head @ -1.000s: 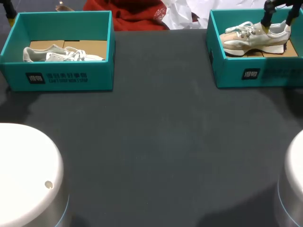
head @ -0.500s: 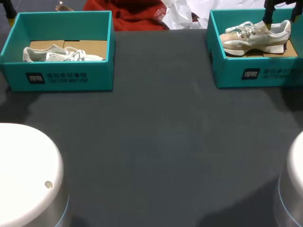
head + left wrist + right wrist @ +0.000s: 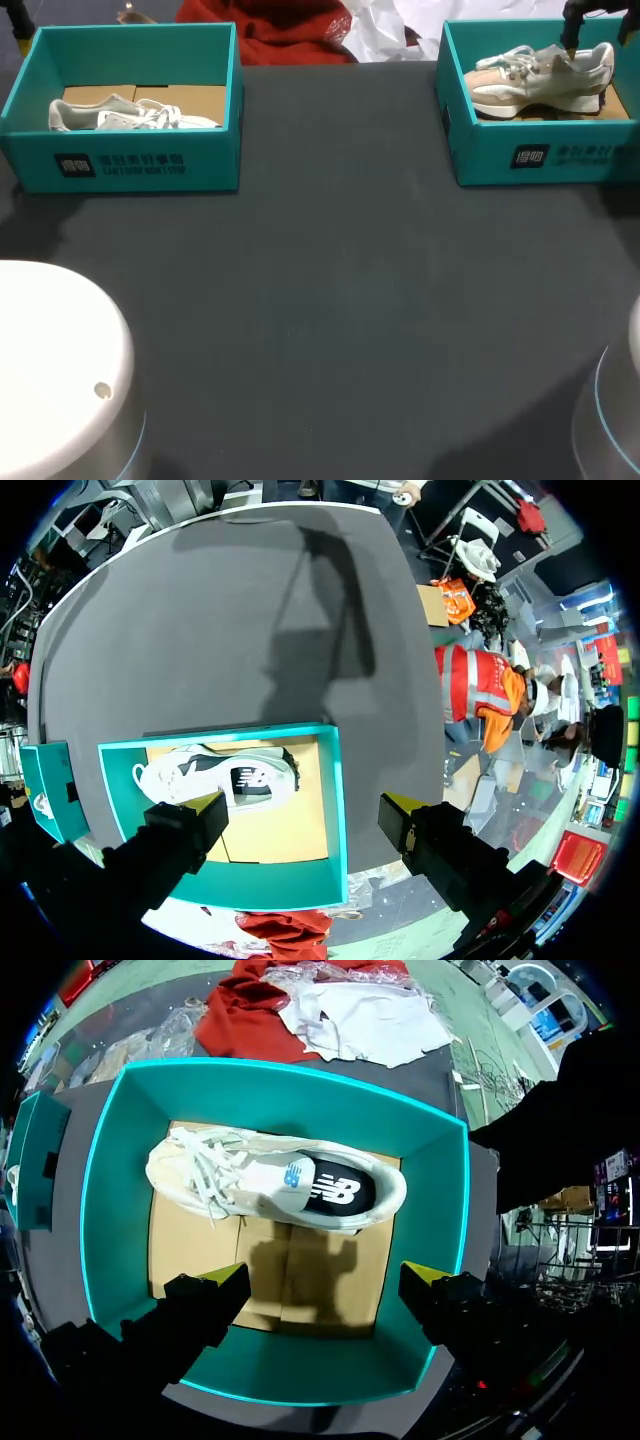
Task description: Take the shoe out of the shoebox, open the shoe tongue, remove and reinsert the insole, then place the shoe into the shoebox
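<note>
Found at the far left of the dark table (image 3: 330, 300) a teal left shoebox (image 3: 130, 165) with a white sneaker (image 3: 130, 117) lying on its cardboard floor, and above that box the left gripper (image 3: 305, 812), yellow-tipped fingers spread wide and clasping nothing. Found at the far right a teal right shoebox (image 3: 545, 155) holding the cream-and-beige sneaker (image 3: 540, 80), toe to the left, laces loose, resting on the cardboard floor. Noted the right gripper (image 3: 325, 1275) above that box, released, fingers well apart and clear of the shoe.
</note>
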`<move>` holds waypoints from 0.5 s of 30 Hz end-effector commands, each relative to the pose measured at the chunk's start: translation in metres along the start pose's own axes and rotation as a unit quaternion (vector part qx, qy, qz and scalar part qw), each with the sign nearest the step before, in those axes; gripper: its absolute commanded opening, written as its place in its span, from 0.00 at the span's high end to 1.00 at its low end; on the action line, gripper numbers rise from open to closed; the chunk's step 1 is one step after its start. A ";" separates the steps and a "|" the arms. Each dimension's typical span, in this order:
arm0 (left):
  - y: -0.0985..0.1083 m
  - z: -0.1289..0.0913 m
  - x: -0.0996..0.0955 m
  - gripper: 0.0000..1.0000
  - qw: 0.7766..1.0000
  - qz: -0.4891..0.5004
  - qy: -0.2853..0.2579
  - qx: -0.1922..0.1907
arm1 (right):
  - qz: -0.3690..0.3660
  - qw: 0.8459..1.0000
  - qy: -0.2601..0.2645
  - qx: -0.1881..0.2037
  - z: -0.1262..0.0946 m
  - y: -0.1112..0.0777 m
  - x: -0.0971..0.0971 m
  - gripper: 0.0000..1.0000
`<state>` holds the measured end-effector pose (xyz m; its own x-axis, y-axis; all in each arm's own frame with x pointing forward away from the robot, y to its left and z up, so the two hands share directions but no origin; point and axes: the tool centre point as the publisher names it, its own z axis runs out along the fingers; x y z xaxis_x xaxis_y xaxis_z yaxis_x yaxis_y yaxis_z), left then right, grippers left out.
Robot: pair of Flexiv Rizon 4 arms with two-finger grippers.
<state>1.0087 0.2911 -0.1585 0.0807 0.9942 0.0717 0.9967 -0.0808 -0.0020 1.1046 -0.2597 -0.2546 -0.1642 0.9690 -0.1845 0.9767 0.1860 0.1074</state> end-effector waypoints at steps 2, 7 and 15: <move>0.000 0.000 0.000 0.00 1.000 0.000 0.001 0.000 | 0.000 1.000 -0.001 0.002 -0.001 0.001 0.001 0.00; 0.000 0.000 0.000 0.00 1.000 0.000 0.001 0.000 | 0.007 1.000 0.006 0.003 0.005 0.004 -0.004 0.00; 0.000 0.000 0.000 0.00 1.000 0.000 0.001 0.000 | 0.024 0.999 -0.013 0.017 0.035 0.022 -0.022 0.00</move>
<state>1.0086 0.2911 -0.1586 0.0808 0.9942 0.0715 0.9967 -0.0808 -0.0021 1.1163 -0.2805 -0.2734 -0.1141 0.9721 -0.2052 0.9843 0.1386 0.1091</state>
